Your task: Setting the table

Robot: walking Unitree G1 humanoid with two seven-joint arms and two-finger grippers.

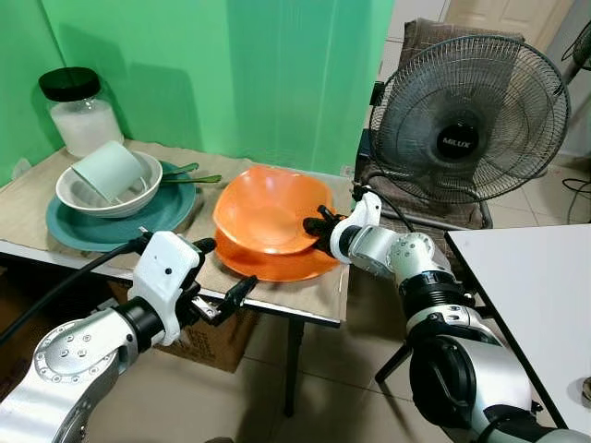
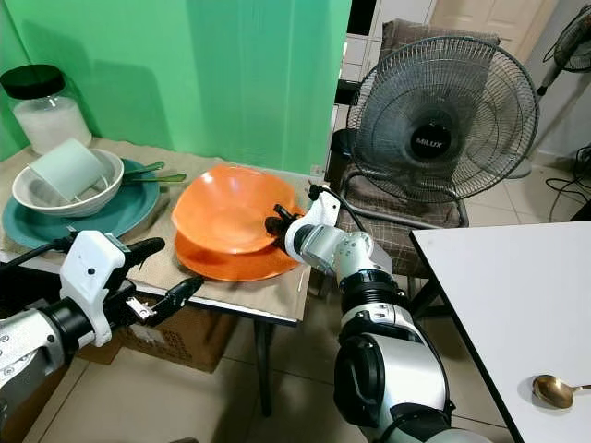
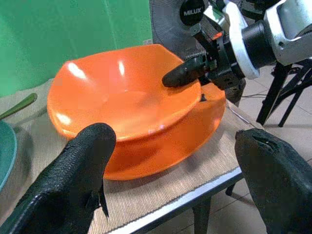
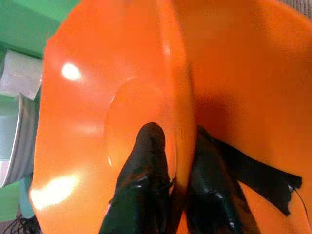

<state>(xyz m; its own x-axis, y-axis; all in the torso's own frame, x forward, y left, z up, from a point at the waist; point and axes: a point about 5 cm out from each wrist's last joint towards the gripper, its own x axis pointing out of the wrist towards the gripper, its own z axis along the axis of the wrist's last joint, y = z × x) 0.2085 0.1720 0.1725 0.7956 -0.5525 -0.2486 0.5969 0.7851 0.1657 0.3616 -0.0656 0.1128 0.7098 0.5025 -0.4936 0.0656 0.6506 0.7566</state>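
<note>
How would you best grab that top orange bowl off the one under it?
Probably by its thin rim on the fan side. The top orange bowl sits tilted in the lower orange bowl, so its edge lifts clear there, leaving room for one finger inside and one beneath. The right end effector already pinches it that way, while the left end effector waits open at the table's edge.

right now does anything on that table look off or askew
Yes. The top orange bowl sits tilted on the orange bowl beneath, its rim pinched by the right gripper. Also, a pale green cup lies tipped inside the white bowl.
</note>
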